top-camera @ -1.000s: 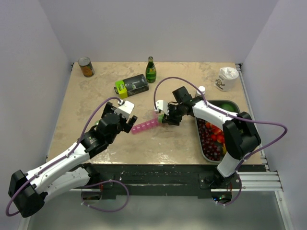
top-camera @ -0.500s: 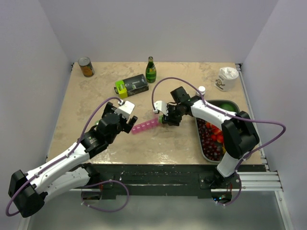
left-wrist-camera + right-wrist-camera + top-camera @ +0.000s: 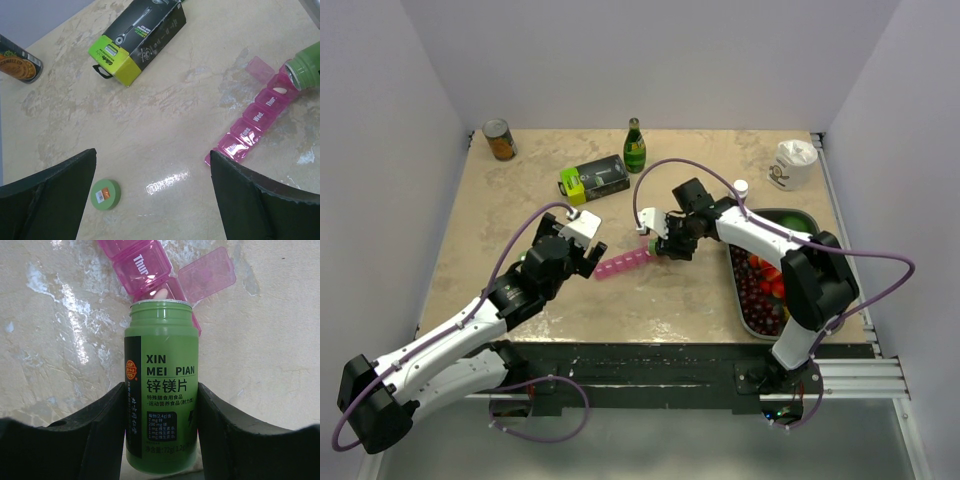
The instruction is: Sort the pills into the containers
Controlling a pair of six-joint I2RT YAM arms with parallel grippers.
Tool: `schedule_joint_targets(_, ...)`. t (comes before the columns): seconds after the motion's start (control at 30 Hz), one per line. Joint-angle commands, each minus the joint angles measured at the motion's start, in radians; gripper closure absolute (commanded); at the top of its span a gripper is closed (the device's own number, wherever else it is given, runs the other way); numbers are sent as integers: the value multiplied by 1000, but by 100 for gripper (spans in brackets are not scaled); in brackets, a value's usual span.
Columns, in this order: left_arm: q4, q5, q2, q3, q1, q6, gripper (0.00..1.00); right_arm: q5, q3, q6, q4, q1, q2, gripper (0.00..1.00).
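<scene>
- Right gripper (image 3: 161, 412): jaws clamped on the green pill bottle (image 3: 160, 365), which is tipped with its mouth over the open compartment of the containers (image 3: 250, 127), next to "Thur". One pill (image 3: 159, 291) shows there.
- Handling: tilt gently and hold the mouth over that compartment, so pills likely drop singly.
- Left gripper (image 3: 155, 200): jaws apart, empty, near the containers' opposite end.

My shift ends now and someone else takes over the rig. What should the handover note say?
The left end effector is open and empty, hovering by the near end of the organiser.
The right end effector is shut on the bottle, uncapped and tipped over the open compartment beside Thur.
Done: one pill lies in that compartment.
Left: the Tues, Wed and Thur lids are shut; fill the rest. The cap lies on the table below the left arm.
</scene>
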Motion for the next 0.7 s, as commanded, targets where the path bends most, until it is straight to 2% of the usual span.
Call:
schedule_joint_targets(0.0,6,4,-11,4,3,21,0,9,40,14,-4,9,9,100)
schedule_joint_targets(0.67,6,7,-8,4,3,22,1,29,80,35,-45,14,28,100)
